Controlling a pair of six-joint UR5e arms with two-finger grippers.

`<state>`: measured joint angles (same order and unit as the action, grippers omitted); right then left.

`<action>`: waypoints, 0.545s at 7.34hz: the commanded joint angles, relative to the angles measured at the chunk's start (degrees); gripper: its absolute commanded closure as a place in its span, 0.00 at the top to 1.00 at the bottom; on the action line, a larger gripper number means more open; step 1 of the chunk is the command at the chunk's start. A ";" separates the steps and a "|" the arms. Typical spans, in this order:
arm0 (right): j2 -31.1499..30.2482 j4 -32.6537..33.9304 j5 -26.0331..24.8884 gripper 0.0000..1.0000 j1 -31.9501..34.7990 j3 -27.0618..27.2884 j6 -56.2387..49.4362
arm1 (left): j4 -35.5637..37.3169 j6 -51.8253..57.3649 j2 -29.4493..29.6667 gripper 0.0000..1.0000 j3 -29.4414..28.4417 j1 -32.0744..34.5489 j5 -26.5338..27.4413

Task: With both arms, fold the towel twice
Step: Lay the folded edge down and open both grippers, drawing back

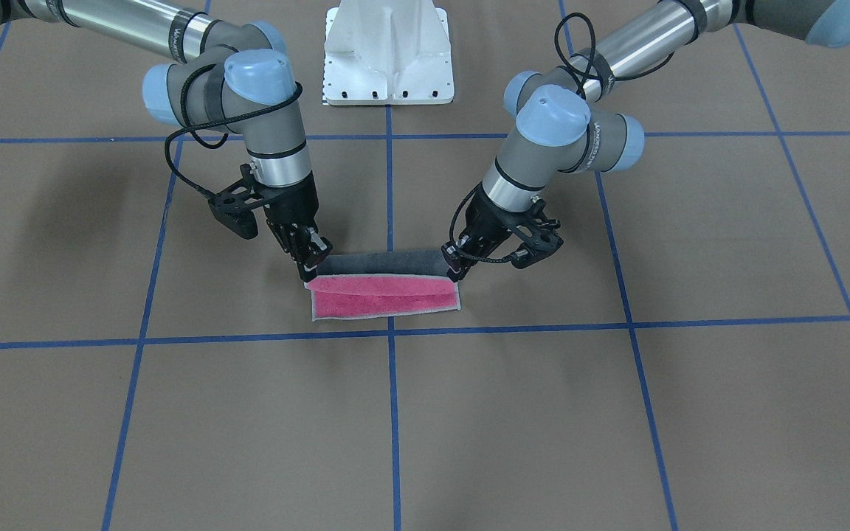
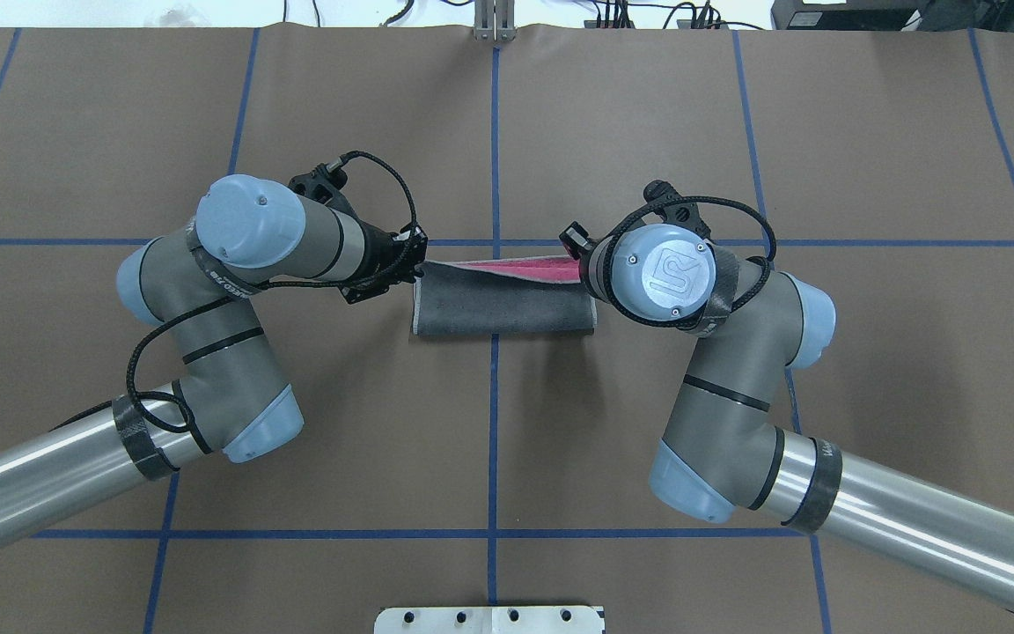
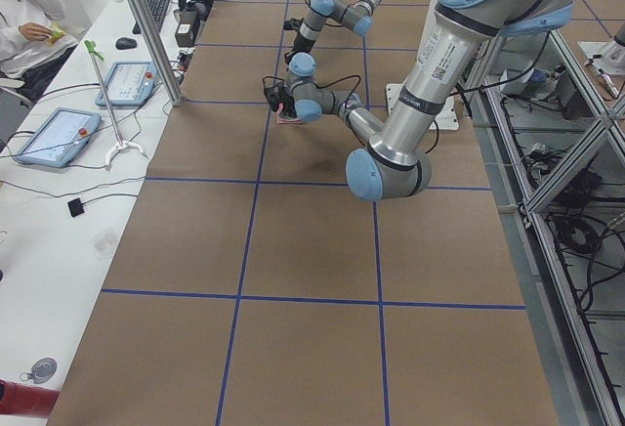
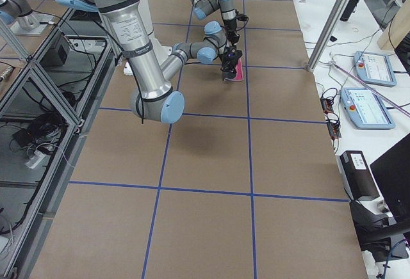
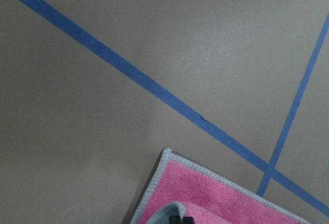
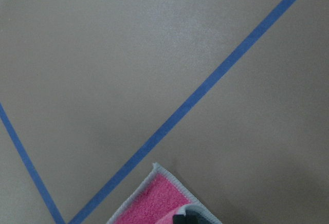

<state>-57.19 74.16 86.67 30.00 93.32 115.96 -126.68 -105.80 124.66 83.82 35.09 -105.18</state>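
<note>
The towel [image 1: 384, 296] lies at the table's middle, half folded over. Its dark grey face [image 2: 503, 308] curves up over the pink face [image 2: 525, 264], and the light grey border shows along the edges. My left gripper [image 2: 415, 266] is shut on the towel's corner at one end and holds it a little above the lower layer; it is on the right in the front-facing view [image 1: 455, 270]. My right gripper [image 2: 579, 255] is shut on the corner at the other end [image 1: 311, 274]. The wrist views show the pink lower corners [image 5: 221, 201] [image 6: 154, 203] lying flat on the table.
The white pedestal base [image 1: 388, 51] stands behind the towel. Blue tape lines [image 1: 391, 383] cross the brown table. Tablets [image 3: 54, 138] and an operator [image 3: 24, 11] are at a side bench beyond the table's far edge.
</note>
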 commanded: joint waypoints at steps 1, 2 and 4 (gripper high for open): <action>0.76 -0.07 1.30 0.60 1.63 -1.03 -0.73 | 0.03 -0.20 1.11 0.58 -1.81 1.20 1.11; 0.76 -0.59 2.01 0.63 2.42 -1.20 -1.34 | -0.06 -0.20 1.55 0.58 -2.16 1.29 1.12; 0.67 -0.86 3.85 0.83 3.91 -1.38 -5.55 | -0.85 0.07 1.64 0.68 -1.91 1.29 0.86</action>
<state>-56.46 73.47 89.25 32.86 92.08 112.80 -127.13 -105.90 126.17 81.86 36.34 -104.17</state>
